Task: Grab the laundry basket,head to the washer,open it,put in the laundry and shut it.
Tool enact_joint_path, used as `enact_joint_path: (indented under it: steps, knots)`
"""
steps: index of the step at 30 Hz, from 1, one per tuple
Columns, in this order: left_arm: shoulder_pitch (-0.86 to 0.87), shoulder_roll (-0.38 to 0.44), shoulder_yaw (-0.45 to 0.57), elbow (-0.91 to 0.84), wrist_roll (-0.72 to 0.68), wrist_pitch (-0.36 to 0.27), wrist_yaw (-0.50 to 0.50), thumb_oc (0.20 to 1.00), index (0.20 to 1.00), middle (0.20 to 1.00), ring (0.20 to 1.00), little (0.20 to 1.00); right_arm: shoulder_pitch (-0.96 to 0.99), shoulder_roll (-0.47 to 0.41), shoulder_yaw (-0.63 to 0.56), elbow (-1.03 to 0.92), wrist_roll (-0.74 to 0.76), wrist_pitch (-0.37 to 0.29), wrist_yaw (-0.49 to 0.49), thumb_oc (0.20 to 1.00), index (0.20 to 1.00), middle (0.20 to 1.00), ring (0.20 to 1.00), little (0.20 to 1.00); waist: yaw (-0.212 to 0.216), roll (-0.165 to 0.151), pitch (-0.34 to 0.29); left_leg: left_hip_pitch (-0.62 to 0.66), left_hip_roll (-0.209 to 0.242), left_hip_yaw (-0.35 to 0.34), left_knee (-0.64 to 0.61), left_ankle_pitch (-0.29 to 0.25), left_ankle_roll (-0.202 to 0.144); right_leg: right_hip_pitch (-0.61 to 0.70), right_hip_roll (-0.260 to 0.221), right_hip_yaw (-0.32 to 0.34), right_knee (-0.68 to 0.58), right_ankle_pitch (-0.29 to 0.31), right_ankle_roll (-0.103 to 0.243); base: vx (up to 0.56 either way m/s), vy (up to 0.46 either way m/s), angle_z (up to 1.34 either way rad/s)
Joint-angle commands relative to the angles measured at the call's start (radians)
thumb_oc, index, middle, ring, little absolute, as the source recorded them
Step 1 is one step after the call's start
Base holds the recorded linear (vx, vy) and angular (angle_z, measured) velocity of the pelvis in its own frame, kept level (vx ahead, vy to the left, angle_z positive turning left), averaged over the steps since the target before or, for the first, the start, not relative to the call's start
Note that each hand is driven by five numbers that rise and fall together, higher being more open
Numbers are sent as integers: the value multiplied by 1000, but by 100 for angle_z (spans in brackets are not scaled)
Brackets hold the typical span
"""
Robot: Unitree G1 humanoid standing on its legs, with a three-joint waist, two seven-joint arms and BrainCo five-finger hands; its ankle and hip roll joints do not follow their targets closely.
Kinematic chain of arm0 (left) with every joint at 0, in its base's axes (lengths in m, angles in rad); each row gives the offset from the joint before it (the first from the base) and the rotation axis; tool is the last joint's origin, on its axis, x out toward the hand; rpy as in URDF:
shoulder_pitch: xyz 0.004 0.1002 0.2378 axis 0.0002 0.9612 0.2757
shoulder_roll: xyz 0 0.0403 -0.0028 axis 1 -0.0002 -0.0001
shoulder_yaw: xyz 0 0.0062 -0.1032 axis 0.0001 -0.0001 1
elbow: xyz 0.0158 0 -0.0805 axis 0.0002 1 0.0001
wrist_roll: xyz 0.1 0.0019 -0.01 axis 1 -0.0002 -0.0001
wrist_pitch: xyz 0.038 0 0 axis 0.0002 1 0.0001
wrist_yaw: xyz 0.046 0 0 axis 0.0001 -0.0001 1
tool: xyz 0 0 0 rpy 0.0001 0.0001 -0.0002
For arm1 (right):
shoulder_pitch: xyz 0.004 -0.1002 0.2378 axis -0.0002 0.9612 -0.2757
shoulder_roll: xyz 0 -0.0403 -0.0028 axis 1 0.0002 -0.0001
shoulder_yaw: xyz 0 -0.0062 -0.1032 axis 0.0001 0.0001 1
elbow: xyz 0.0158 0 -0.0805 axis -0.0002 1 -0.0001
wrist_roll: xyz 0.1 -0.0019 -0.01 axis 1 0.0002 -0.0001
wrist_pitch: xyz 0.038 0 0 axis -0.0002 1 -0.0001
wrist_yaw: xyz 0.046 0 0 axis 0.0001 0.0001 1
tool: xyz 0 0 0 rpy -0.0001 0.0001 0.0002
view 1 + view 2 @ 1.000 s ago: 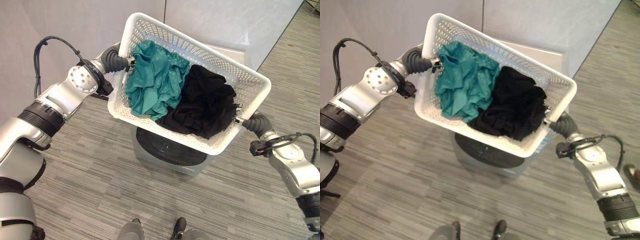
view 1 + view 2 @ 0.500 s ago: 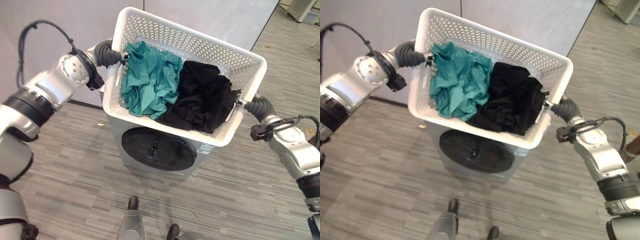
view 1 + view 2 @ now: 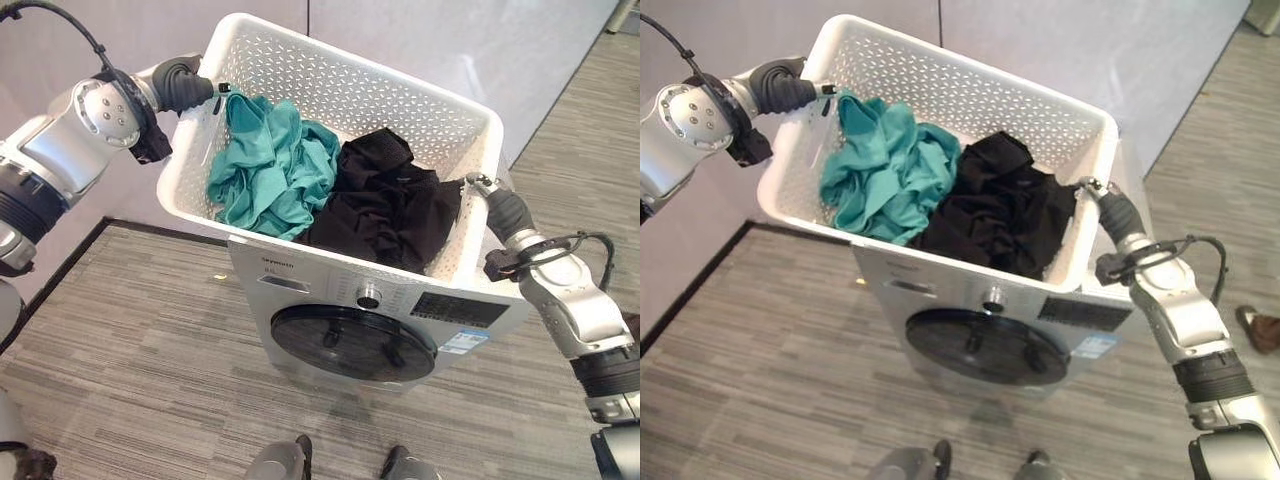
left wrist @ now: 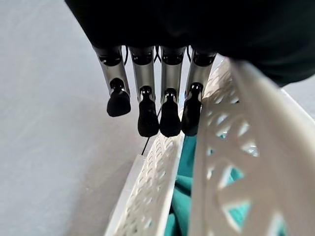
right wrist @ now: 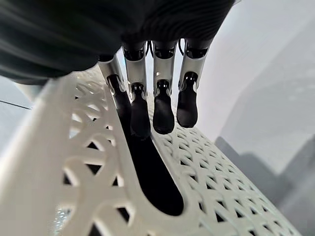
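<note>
Standing before the front-loading washing machine (image 3: 375, 320), its round door (image 3: 353, 343) shut, we carry the white perforated laundry basket (image 3: 340, 80) just above its top. Teal clothes (image 3: 265, 170) and black clothes (image 3: 385, 210) lie inside. Our left hand (image 4: 147, 105) and right hand (image 5: 157, 101) curl their fingers at the basket's end handles.

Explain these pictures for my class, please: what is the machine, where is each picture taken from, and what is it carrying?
This is a humanoid robot seen through its own cameras. Two pictures come from its head, looking down; two come from cameras on its wrists, looking along the fingers. It carries a white laundry basket between both arms, above a grey front-loading washer whose round door is shut. In the basket lie teal clothes and black clothes. The left robot hand and the right robot hand each reach over an end of the basket, fingers curled at its rim.
</note>
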Motion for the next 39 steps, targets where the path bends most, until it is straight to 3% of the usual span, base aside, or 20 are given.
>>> enact_joint_path:
  steps: [1, 8, 12, 27, 31, 32, 34, 39]
  knots:
    - [-87, -162, 52, 8, 27, -75, 31, 200, 200, 200, 200, 200, 30, -23, -54, 36, -43, -36, 12, 200, 200, 200, 200, 200, 26, 69, -95, 63, 71, 36, -201, 64, -33, 54, 39, 3, -17, -93, 82, 49, -56, -10]
    - [7, -239, 122, -26, 69, -65, 24, 200, 200, 200, 200, 200, 176, -114, -211, -27, -51, -39, 18, 200, 200, 200, 200, 200, -8, 41, -100, 60, 88, 23, -220, 72, -60, 75, 80, -16, -71, -117, 71, 24, -72, 1]
    - [48, -280, 152, -40, 107, -63, 22, 200, 200, 200, 200, 200, 204, -153, -244, -30, -56, -28, 30, 200, 200, 200, 200, 200, -16, 30, -97, 62, 97, 17, -238, 84, -71, 82, 99, -12, -95, -126, 62, -5, -79, 3]
    - [-46, -283, 128, 132, 132, -56, 52, 200, 200, 200, 200, 200, 50, -174, -124, 12, -56, -18, 32, 200, 200, 200, 200, 200, -18, 26, -93, 59, 114, 16, -287, 108, -88, 75, 128, -25, -141, -123, 56, 30, -32, 0]
    - [-80, -260, 105, 132, 112, -61, 49, 200, 200, 200, 200, 200, 51, -149, -108, -4, -67, -15, 33, 200, 200, 200, 200, 200, -11, 49, -77, 38, 103, 20, -279, 103, -84, 62, 115, -26, -152, -116, 59, 51, 29, 4]
    - [-103, -274, 97, 136, 83, -77, 65, 200, 200, 200, 200, 200, 32, -131, -80, 15, -88, -19, 24, 200, 200, 200, 200, 200, -7, 70, -69, 20, 94, 23, -281, 106, -81, 45, 102, -35, -155, -112, 64, 51, 76, 3]
    - [-120, -297, 97, 162, 44, -85, 75, 200, 200, 200, 200, 200, -19, -126, -50, 62, -90, -20, 1, 200, 200, 200, 200, 200, -4, 83, -63, 1, 88, 27, -285, 109, -81, 26, 93, -34, -153, -108, 68, 38, 80, 0]
    - [-132, -333, 118, 185, -16, -101, 103, 200, 200, 200, 200, 200, -77, -144, -35, 125, -84, -27, -29, 200, 200, 200, 200, 200, -3, 91, -60, -20, 78, 27, -278, 107, -79, 15, 84, -36, -160, -100, 72, 29, 33, 6]
